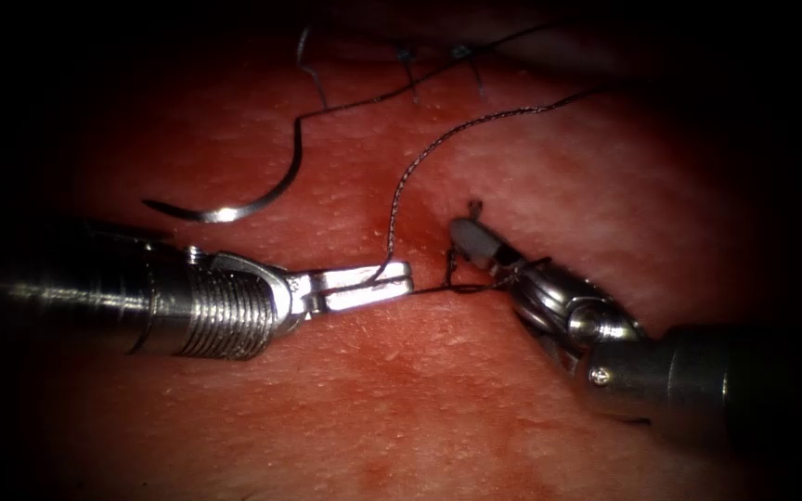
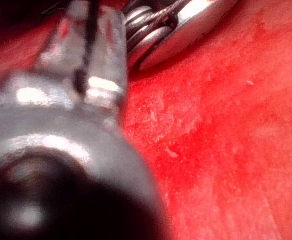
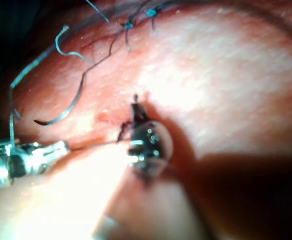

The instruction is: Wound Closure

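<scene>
Gripping limp, slippery thread (image 1: 401, 186), the left tool's (image 1: 364, 284) shut jaws are sitting lower centre, the right tool (image 1: 480, 243) is clamping a short thread end, and the stiff curved needle (image 1: 234, 206) is lying free upper left on the tissue (image 1: 401, 408), best taken mid-curve.

Count on the tissue (image 1: 475, 408)
Lying in view: one curved needle (image 1: 234, 209), two needle drivers, one thread (image 1: 438, 144), two knotted stitches upper centre.

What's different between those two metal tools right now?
The left tool lies flat, pointing right, its jaws shut on the thread. The right tool angles up and leftward, thread looped around its jaws and a short end at its tip. Both work beside the needle, which lies free on the tissue, held by neither.
</scene>
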Controlling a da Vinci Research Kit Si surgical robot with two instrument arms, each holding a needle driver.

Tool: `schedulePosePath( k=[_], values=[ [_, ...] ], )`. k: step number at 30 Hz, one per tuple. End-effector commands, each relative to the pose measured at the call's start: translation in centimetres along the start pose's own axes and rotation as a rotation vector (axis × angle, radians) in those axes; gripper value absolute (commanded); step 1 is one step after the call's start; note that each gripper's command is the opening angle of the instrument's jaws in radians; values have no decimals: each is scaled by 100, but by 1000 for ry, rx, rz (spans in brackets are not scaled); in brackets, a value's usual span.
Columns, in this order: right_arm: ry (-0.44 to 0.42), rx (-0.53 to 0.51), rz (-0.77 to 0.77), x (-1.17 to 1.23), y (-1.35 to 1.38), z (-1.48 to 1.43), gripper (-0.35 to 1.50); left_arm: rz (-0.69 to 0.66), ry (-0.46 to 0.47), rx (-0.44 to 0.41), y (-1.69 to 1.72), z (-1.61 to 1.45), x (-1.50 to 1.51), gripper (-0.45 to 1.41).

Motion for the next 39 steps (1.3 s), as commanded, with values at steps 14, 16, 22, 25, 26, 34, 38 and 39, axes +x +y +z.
schedulePosePath(
  k=[14,16,22,25,26,34,38,39],
  values=[
    [110,100,-212,10,-29,-5,-35,-42,-88,8,-102,26,-7,-45],
    [106,107,-224,8,-30,-3,-35,-42,-123,10,-123,36,-15,-45],
    [101,129,-242,6,-30,-4,-35,-27,-195,6,-174,68,-49,-45],
    [89,147,-262,5,-30,-3,-35,-24,-203,19,-199,78,-63,-45],
    [87,151,-269,4,-30,-3,-35,-24,-204,22,-207,80,-66,-45],
    [89,158,-278,-5,-25,-3,-35,-40,-217,46,-268,94,-73,-45],
    [88,160,-280,-7,-23,-5,-35,-46,-221,56,-285,102,-73,-45],
    [88,160,-280,-7,-23,-5,-35,-47,-221,58,-287,104,-73,-45]
  ],
)
